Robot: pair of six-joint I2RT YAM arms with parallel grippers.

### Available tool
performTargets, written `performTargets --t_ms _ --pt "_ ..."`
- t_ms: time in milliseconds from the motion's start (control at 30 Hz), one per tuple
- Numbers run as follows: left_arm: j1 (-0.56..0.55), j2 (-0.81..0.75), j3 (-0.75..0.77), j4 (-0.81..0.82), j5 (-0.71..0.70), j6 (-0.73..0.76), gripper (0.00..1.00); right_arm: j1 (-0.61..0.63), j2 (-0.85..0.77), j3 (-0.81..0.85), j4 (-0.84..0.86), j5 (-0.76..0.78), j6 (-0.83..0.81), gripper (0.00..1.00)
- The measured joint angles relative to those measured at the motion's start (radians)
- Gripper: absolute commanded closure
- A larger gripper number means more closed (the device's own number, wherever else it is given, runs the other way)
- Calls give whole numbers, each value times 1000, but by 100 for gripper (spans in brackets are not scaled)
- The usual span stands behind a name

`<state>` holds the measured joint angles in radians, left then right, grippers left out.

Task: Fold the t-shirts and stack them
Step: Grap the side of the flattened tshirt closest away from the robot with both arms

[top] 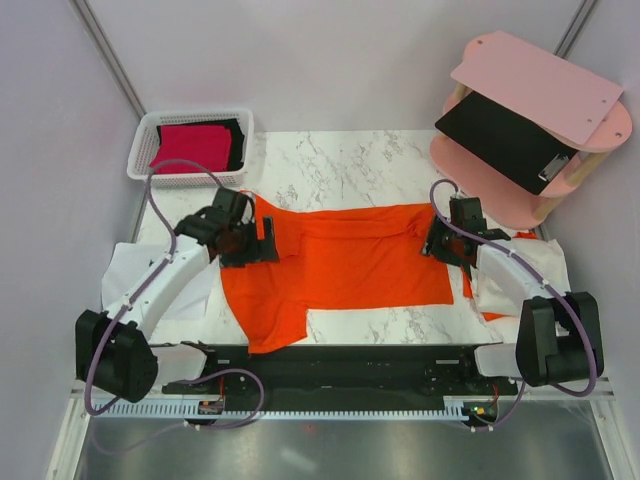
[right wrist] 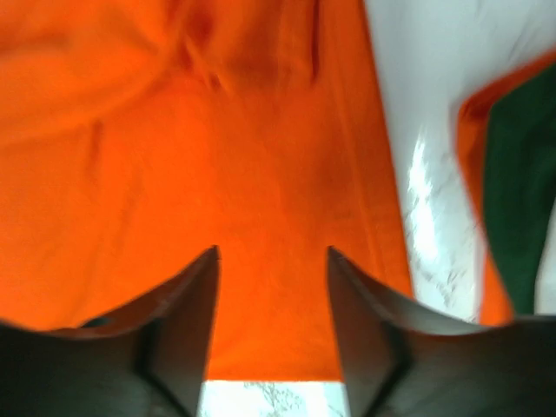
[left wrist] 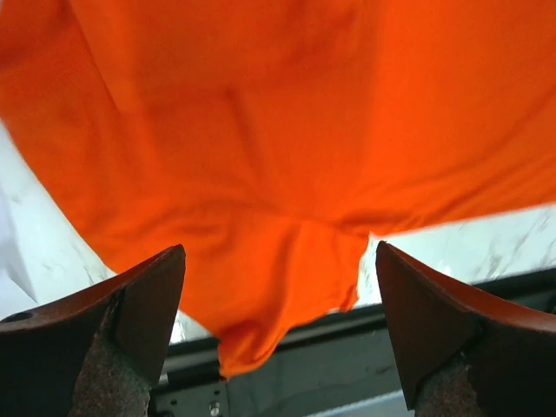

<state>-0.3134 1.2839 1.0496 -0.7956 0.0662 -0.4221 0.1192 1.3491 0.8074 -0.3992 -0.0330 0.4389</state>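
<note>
Two robot arms reach over a white marble counter [top: 350, 160], seen from above. One bright orange t-shirt [top: 350, 260] lies spread flat across the middle of the counter, its length running from the left edge toward the right edge. One part of it, perhaps a sleeve, trails toward the near edge on the left side.

The left gripper [top: 262, 240] sits over the left end of the orange t-shirt. In its wrist view, the left gripper [left wrist: 280, 252] has its fingers [left wrist: 130, 330] spread wide apart with nothing between them. The orange t-shirt [left wrist: 261, 148] fills the view beneath them, lightly wrinkled.

The right gripper [top: 432, 243] sits over the right end of the orange t-shirt, toward the far side. In its wrist view, the right gripper [right wrist: 271, 252] has its dark fingers [right wrist: 187, 321] parted with a clear gap, gripping nothing. The orange t-shirt [right wrist: 174, 174] shows below and between them, with a straight hemmed edge at the bottom of that view. A dark green patch with an orange border shows at the right side of this view; what it is cannot be told.

At the far left corner stands a white basket [top: 140, 150]. It holds a folded crimson-red t-shirt [top: 190, 145] lying on top of a black t-shirt [top: 237, 140].

At the far right corner stands a pink two-tier stand [top: 540, 80]. A flat black clipboard [top: 500, 135] rests tilted on its lower tier.
</note>
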Motion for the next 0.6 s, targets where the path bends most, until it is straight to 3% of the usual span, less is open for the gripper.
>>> performTargets --t_ms 167,333,600 --pt "-193 -89 -178 -56 0 -82 6 0 -23 -119 -47 -92 57 55" --pt "-377 -126 -220 -98 -52 -173 7 0 -97 -168 -90 -148 87 55" --pt "-688 2 -223 -155 -191 -360 5 -2 -361 -232 -175 -125 144 58"
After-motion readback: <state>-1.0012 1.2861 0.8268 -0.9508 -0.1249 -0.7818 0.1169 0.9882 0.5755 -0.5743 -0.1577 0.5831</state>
